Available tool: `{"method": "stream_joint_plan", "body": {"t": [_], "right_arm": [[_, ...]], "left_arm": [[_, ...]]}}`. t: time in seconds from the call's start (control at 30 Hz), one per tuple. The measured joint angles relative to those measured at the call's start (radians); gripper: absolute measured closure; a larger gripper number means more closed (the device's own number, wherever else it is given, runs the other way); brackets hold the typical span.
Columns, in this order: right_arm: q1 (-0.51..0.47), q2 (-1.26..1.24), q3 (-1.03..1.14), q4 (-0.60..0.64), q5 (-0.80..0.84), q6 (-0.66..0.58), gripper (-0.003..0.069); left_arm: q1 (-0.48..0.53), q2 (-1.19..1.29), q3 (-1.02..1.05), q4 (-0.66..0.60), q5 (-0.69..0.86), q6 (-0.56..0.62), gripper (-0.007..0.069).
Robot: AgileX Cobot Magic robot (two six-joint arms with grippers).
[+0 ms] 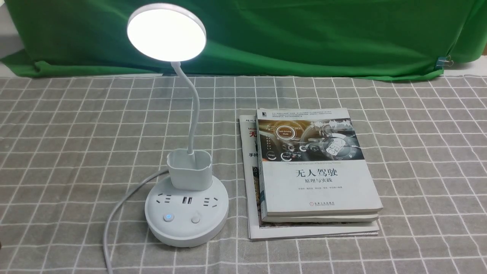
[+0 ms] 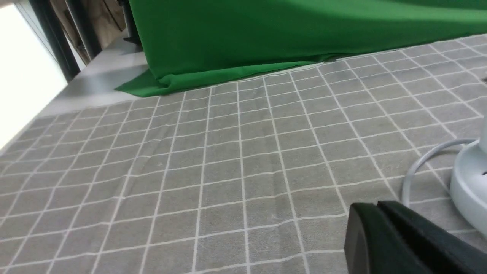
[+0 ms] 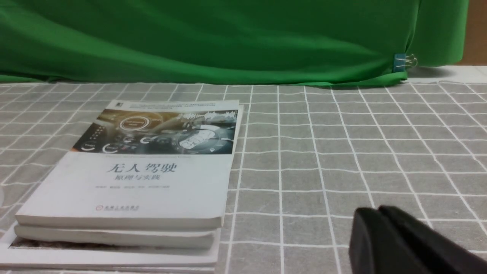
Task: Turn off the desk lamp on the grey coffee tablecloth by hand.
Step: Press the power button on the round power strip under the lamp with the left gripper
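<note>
Left gripper point(image 2: 376, 207) and right gripper point(image 3: 378, 211), jaws together and empty, over grey coffee tablecloth point(image 1: 76, 133), green backdrop point(image 1: 304, 34) behind.

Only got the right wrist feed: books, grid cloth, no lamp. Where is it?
Observer: The lamp stands on the cloth to the left of the books, with a gap between them.
Operator: On or off?
Observer: On. Its head glows white.
Operator: Which button?
Observer: Two on the base front; the left button is lit blue, the other is dark.
Operator: Which claw is closer?
Observer: Likely the left claw. Its wrist view shows the base edge and cord just ahead of it.
</note>
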State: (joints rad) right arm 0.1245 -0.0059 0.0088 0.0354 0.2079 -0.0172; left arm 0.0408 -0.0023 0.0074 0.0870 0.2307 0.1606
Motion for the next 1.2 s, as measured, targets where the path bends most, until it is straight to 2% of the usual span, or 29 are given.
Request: {"method": "stream_joint_plan", "body": {"t": [0.13, 0.2, 0.33, 0.43, 0.57, 0.7, 0.87, 0.97, 1.03, 1.1, 1.2], "right_arm": [[0.0, 0.0, 0.0, 0.0, 0.0, 0.0, 0.0624], [0.0, 0.0, 0.0, 0.0, 0.0, 0.0, 0.0624], [0.0, 0.0, 0.0, 0.0, 0.0, 0.0, 0.0624], [0.0, 0.0, 0.0, 0.0, 0.0, 0.0, 0.0624], [0.0, 0.0, 0.0, 0.0, 0.0, 0.0, 0.0624], [0.0, 0.0, 0.0, 0.0, 0.0, 0.0, 0.0624], [0.0, 0.0, 0.0, 0.0, 0.0, 0.0, 0.0624], [0.0, 0.0, 0.0, 0.0, 0.0, 0.0, 0.0624], [0.0, 0.0, 0.0, 0.0, 0.0, 0.0, 0.0624], [0.0, 0.0, 0.0, 0.0, 0.0, 0.0, 0.0624], [0.0, 0.0, 0.0, 0.0, 0.0, 0.0, 0.0624]], "left_arm": [[0.0, 0.0, 0.0, -0.048, -0.051, -0.033, 0.0624], [0.0, 0.0, 0.0, -0.221, -0.142, -0.121, 0.0624], [0.0, 0.0, 0.0, -0.447, -0.243, -0.241, 0.0624], [0.0, 0.0, 0.0, -0.503, -0.296, -0.292, 0.0624], [0.0, 0.0, 0.0, -0.514, -0.345, -0.353, 0.0624], [0.0, 0.023, -0.087, -0.482, -0.213, -0.366, 0.0624], [0.0, 0.248, -0.367, -0.362, 0.158, -0.351, 0.0624], [0.0, 0.443, -0.521, -0.347, 0.391, -0.263, 0.0624], [0.0, 0.563, -0.59, -0.347, 0.492, -0.195, 0.0624], [0.0, 0.703, -0.645, -0.344, 0.567, -0.119, 0.0624], [-0.001, 0.843, -0.678, -0.344, 0.597, -0.053, 0.0624]]}}
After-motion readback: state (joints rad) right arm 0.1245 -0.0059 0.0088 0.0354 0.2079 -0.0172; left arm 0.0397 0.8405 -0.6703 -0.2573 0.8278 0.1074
